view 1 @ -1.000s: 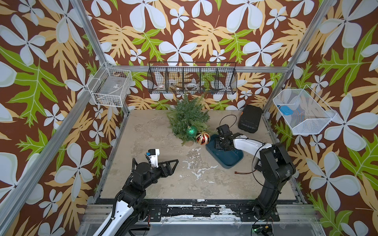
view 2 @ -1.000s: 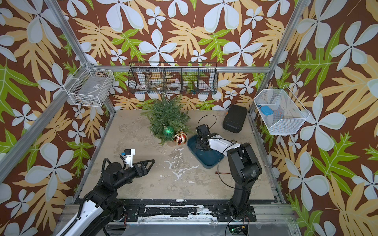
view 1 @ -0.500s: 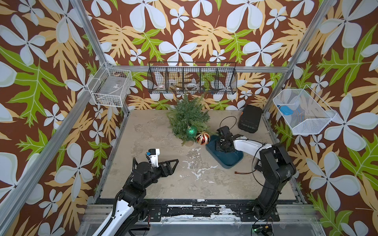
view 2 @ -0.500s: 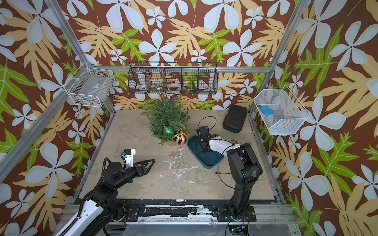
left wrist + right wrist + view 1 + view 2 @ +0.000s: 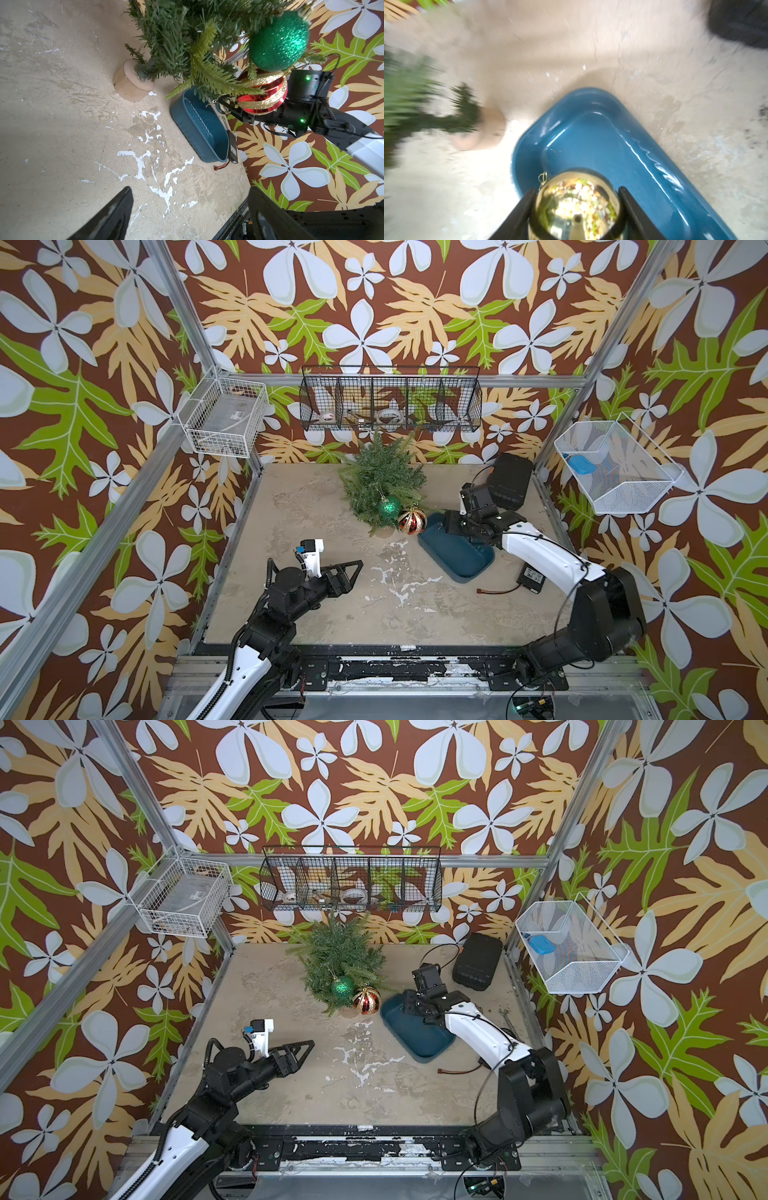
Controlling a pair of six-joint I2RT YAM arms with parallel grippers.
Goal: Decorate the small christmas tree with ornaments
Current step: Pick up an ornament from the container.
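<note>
The small christmas tree [image 5: 382, 481] [image 5: 340, 957] stands at the back middle of the table on a tan base [image 5: 133, 81]. Two ornaments hang on its front: a glittery green ball [image 5: 389, 507] [image 5: 342, 987] [image 5: 278, 41] and a red-and-gold striped one [image 5: 412, 521] [image 5: 366, 1000] [image 5: 264, 97]. My right gripper [image 5: 451, 522] [image 5: 409, 1004] [image 5: 577, 190] is shut on a shiny gold ball [image 5: 577, 207] over the end of the blue tray [image 5: 457, 556] [image 5: 623, 141] nearest the tree. My left gripper [image 5: 357, 564] [image 5: 311, 1043] [image 5: 189, 188] hovers open and empty above the front left of the table.
A black case [image 5: 509, 481] lies at the back right, and a black adapter [image 5: 532, 574] with a cable lies beside the tray. A black wire basket [image 5: 390, 400] hangs just above the treetop. White wire baskets [image 5: 226, 416] [image 5: 615, 468] hang on the side walls.
The right jaws have drawn in onto the gold ball at the tray's end. The right wrist view is blurred by motion. The left arm has not moved.
</note>
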